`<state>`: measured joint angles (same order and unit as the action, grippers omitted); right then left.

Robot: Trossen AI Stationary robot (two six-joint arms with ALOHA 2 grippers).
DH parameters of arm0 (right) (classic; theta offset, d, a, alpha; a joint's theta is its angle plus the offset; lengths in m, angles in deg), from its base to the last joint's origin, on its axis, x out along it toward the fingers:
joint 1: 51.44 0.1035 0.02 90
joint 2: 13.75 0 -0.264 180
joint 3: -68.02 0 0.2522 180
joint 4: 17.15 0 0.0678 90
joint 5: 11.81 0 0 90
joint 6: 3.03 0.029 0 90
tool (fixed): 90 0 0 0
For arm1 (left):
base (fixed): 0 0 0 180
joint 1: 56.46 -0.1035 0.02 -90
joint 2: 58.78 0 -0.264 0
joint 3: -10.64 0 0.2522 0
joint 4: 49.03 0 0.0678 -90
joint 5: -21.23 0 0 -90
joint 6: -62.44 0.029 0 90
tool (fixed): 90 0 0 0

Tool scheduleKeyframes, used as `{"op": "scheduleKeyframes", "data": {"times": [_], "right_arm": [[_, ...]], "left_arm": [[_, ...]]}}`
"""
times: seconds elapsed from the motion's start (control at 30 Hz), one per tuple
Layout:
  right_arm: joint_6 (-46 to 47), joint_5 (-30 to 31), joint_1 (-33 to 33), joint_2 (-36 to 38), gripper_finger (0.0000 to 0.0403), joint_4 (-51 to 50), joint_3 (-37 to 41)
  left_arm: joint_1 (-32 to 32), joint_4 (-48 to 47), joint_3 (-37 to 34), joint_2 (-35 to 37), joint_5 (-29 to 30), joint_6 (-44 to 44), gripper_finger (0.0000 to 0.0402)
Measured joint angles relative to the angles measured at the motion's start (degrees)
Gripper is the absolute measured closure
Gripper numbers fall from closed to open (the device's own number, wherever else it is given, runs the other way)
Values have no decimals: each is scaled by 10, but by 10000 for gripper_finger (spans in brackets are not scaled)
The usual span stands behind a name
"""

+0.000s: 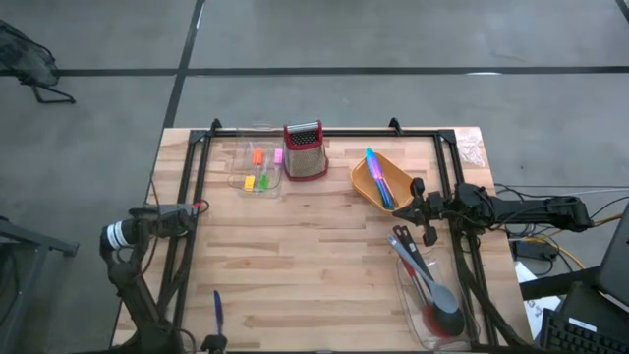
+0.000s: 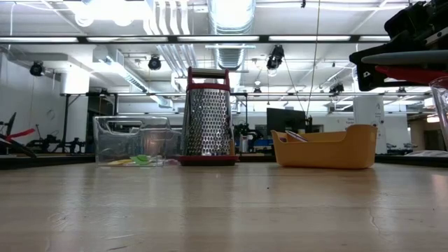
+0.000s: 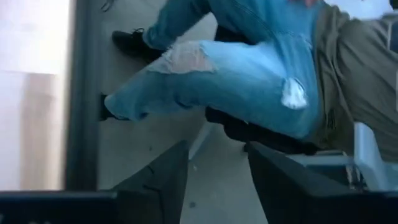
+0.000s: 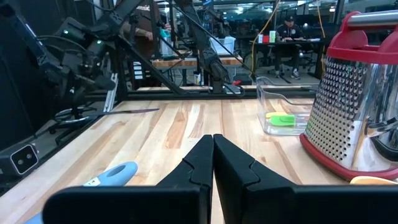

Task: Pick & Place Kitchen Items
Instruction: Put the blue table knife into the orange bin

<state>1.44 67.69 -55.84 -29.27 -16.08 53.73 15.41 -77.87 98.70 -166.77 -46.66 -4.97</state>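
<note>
The left gripper [image 3: 214,180] hangs off the desk's near edge, past the black frame rail, its two dark fingers [image 3: 163,180] parted with nothing between them; beyond them its wrist view takes in a seated person's leg in torn blue jeans [image 3: 230,74]. Nearest it, a slim blue-handled utensil [image 1: 217,313] lies on the pale wooden desk [image 1: 314,265] by the near left corner.

The right gripper [image 4: 212,163] is over the desk's right side, pressed shut and empty, just beside the orange plastic tray [image 1: 381,182]. That tray holds blue and purple-handled utensils [image 1: 377,175]. Toward the near right corner, a clear plastic bin [image 1: 432,300] holds long black and grey spoons and a spatula [image 1: 425,280].

At the far edge stands the red-topped steel box grater [image 1: 305,150]; just left of it, a second clear bin [image 1: 257,169] contains small orange, yellow, pink and green pieces [image 1: 261,169].
</note>
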Motion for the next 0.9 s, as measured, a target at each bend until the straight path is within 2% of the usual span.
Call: {"op": "scheduleKeyframes", "data": {"times": [0.13, 0.27, 0.4, 0.5, 0.67, 0.9], "right_arm": [[0, 0, 0, 0, 394, 0, 0], [0, 0, 0, 0, 394, 0, 0], [0, 0, 0, 0, 394, 0, 0], [0, 0, 0, 0, 394, 0, 0], [0, 0, 0, 0, 394, 0, 0], [0, 0, 0, 0, 394, 0, 0]], "left_arm": [[5, -55, 68, -39, -3, 26, 228], [10, -173, 155, -89, 0, 25, 237], [15, -298, 239, -143, 0, -2, 246], [16, -337, 284, -177, -6, -17, 251], [17, -365, 322, -207, -16, -46, 260], [16, -406, 324, -207, -7, -79, 288]]}}
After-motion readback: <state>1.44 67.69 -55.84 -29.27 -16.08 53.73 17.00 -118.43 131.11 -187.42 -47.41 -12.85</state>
